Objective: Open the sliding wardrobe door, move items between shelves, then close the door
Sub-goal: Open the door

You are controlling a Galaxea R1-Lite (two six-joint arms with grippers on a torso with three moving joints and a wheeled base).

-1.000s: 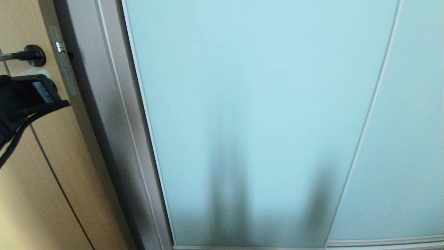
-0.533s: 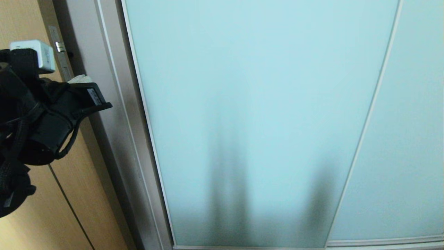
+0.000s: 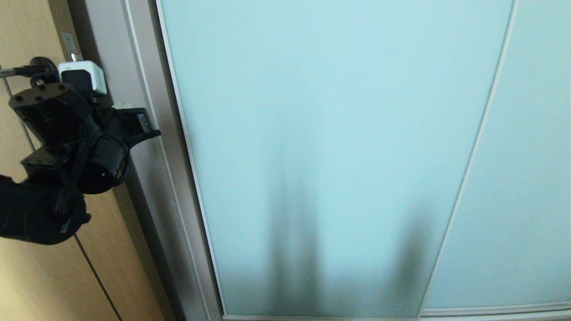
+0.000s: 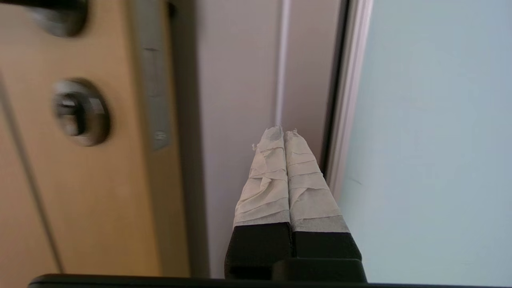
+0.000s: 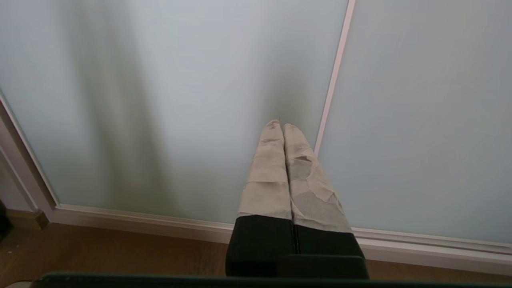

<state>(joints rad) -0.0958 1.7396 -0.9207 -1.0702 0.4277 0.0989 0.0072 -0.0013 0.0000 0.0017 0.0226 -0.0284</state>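
Soft even daylight, two dark vertical shadows on the frosted sliding wardrobe door (image 3: 339, 133), blurred keyhole (image 4: 80, 112)

We see the sliding wardrobe door (image 3: 330, 147) fully across the opening, blocking any reach inside. The left gripper (image 4: 284, 134), fingers pressed together, sits before the grey jamb (image 3: 142, 147), just beside the door's metal edge (image 4: 344, 112); the slot there looks too narrow to enter, though the view is soft. The wood door's lever handle (image 3: 26, 69) crowds the left side.
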